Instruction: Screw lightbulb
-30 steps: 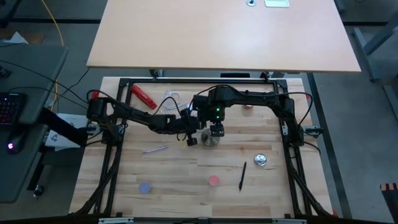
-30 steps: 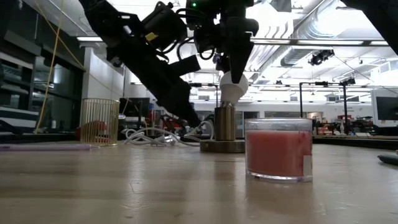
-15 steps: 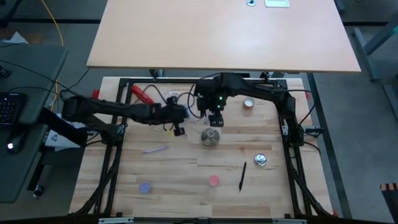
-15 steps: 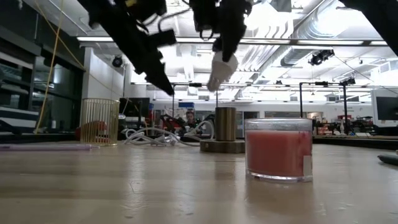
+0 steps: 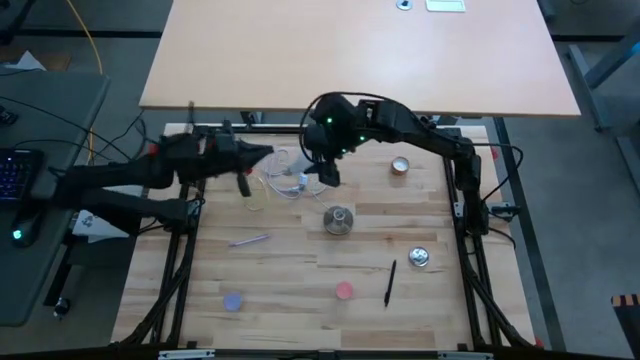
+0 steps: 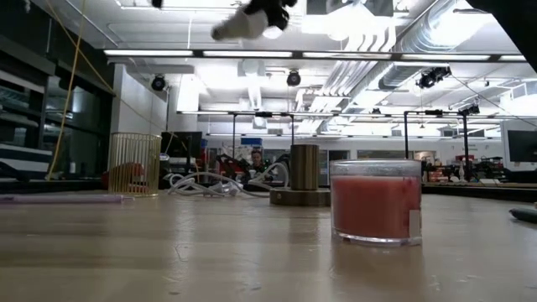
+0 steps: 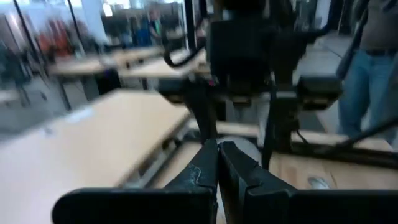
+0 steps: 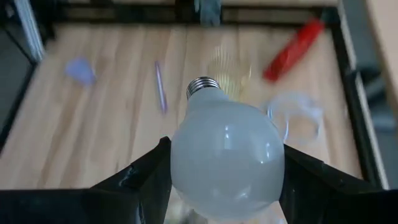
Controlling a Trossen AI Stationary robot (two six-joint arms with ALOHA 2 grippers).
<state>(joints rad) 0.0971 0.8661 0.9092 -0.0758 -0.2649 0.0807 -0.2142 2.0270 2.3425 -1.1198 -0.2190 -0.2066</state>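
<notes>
Since a second ago: right tool (image 5: 322,173) has lifted the lightbulb (image 8: 226,158) off the socket stand (image 5: 339,220) and carried it toward upper centre of the high view; left tool (image 7: 217,163) has withdrawn to upper left, fingers pressed together, empty; right tool clamped on the globe, screw base pointing outward, bulb high at the top edge of the low view (image 6: 239,23); handling, judged: light, thin glass, smooth and slippery, breakable; hold by the widest part of the globe, gently, never by the threads
</notes>
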